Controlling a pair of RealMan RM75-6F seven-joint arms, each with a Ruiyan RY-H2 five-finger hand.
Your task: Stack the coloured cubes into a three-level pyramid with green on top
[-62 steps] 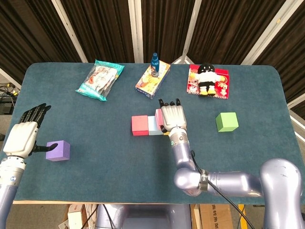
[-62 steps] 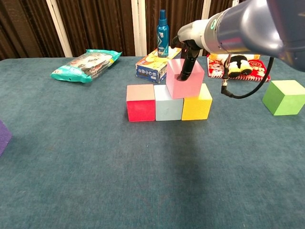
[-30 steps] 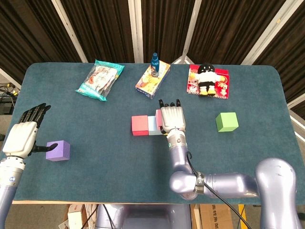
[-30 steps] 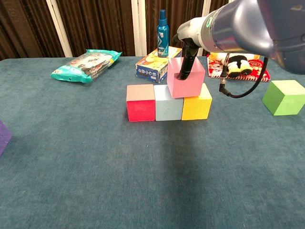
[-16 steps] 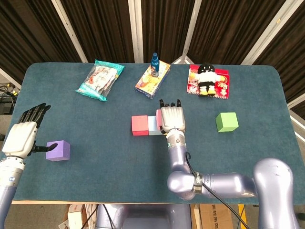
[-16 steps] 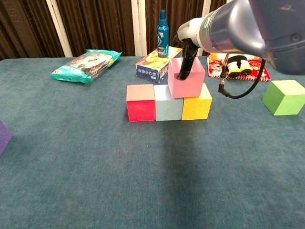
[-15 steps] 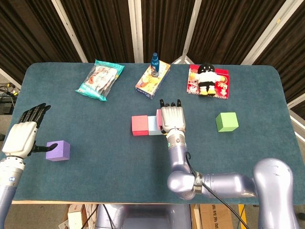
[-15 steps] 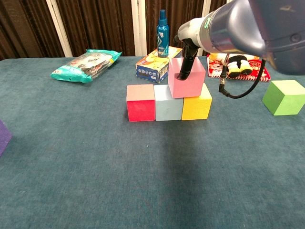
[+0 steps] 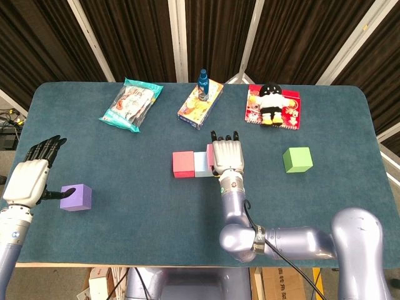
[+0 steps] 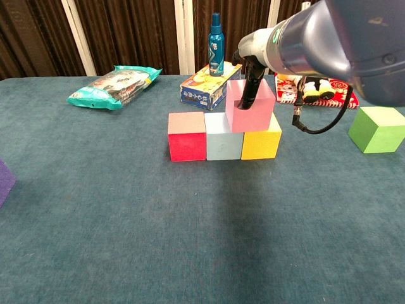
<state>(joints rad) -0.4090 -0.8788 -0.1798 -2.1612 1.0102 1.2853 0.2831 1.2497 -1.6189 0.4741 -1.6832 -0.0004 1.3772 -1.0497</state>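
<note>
Your right hand: pale metallic shell with dark fingertips, palm down over the cube row, fingers wrapped on the pink cube. In the chest view a dark finger lies down the cube's front face. The glossy silver-grey forearm fills that view's upper right.

Pink cube: matte, square-edged, sitting on the second level, mostly over the yellow cube and overlapping the pale blue cube.

Base row: red cube, pale blue cube and yellow cube, side by side and touching, on the teal felt-like tabletop.

Green cube: alone on the cloth, well to the right of the row, upright, nothing touching it.

Your left hand: same pale shell, dark fingers spread apart and holding nothing, at the table's left edge. Its thumb tip points toward the purple cube just beside it; you cannot tell from this view whether they touch.

Far side of the table, left to right: a crinkled teal snack bag; a flat printed carton with a blue spray bottle standing on it; a black-and-white plush toy lying on a red printed pack.

Backdrop: dark pleated curtains with pale slanted posts.
</note>
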